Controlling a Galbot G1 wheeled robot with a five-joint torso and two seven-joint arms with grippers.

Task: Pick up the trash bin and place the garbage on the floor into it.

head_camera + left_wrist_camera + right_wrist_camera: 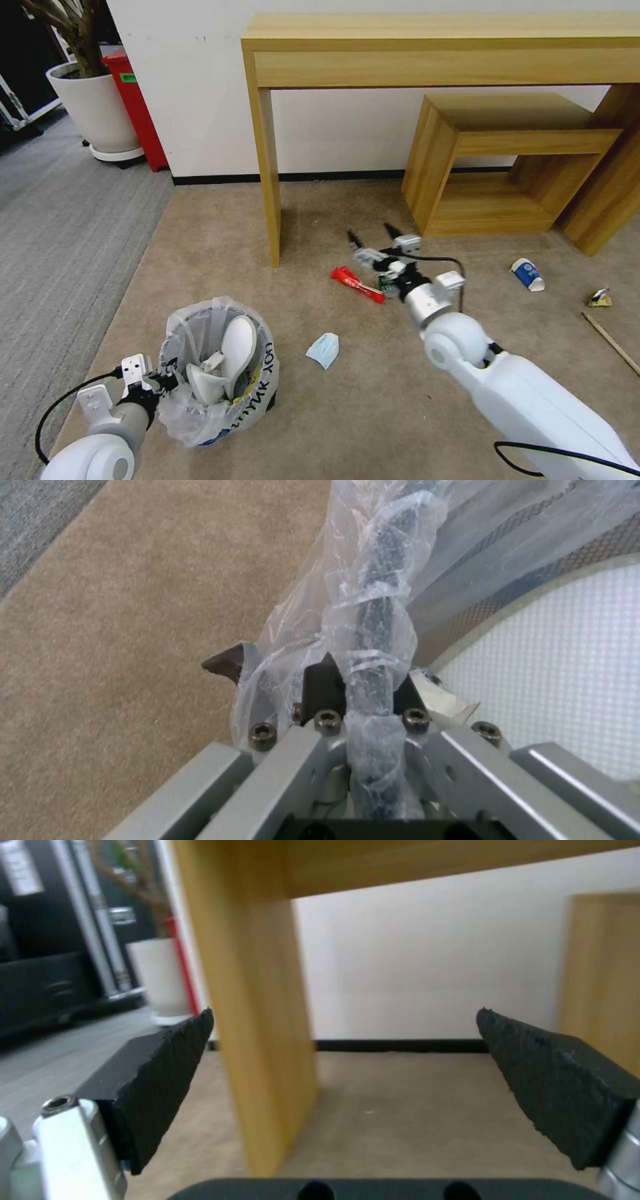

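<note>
The trash bin [250, 393], lined with a crinkled white bag, stands on the beige floor [373, 413] at the lower left with white slippers [233, 353] inside. My left gripper [163, 385] is shut on its near rim; in the left wrist view the fingers [323, 687] pinch the bag-wrapped rim [373, 615]. My right gripper [369, 232] hangs open and holds nothing, just past a red wrapper [357, 283], its pads [167, 1075] wide apart. The garbage on the carpet includes a blue mask [324, 350], a paper cup [528, 274], a crushed can [600, 298] and a wooden stick [613, 343].
A wooden desk leg [270, 193] stands just left of the right gripper and takes up only the left part of the gap ahead of it. A low wooden stool [507, 167] sits under the desk. Grey ribbed carpet [60, 220], a white plant pot [93, 110] and a red box [137, 107] lie far left.
</note>
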